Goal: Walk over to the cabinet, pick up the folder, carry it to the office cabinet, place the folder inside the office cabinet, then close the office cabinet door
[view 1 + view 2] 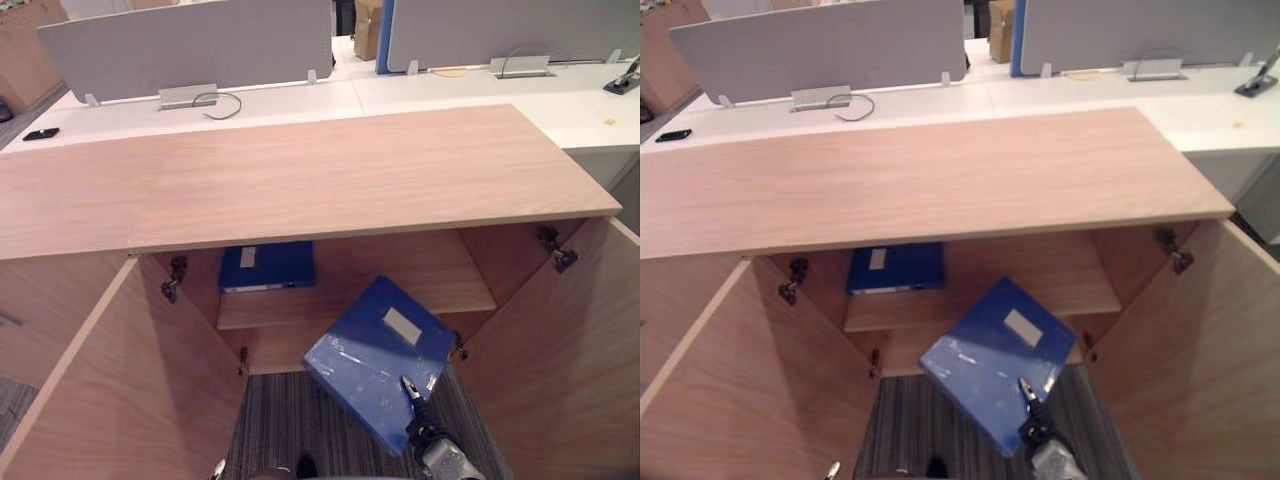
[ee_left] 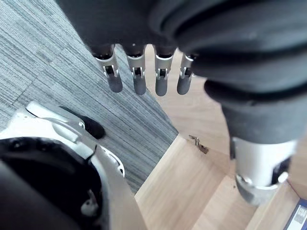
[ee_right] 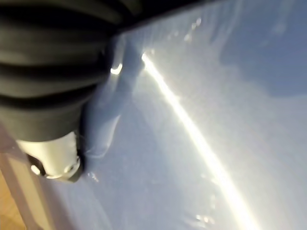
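We log right hand in front of the open cabinet, thumb pinching tilted blue folder; left hand hangs, fingers straight, empty.

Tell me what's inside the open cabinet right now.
One blue folder lies flat on the shelf, at its left side. The right robot hand holds a second folder tilted at the opening, and it covers much of the space below the shelf.

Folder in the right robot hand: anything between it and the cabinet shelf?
Nothing visible. Both doors stand open; the folder, held by the right robot hand, hangs tilted before the opening. A second blue folder lies on the left of the shelf; its right part is bare.
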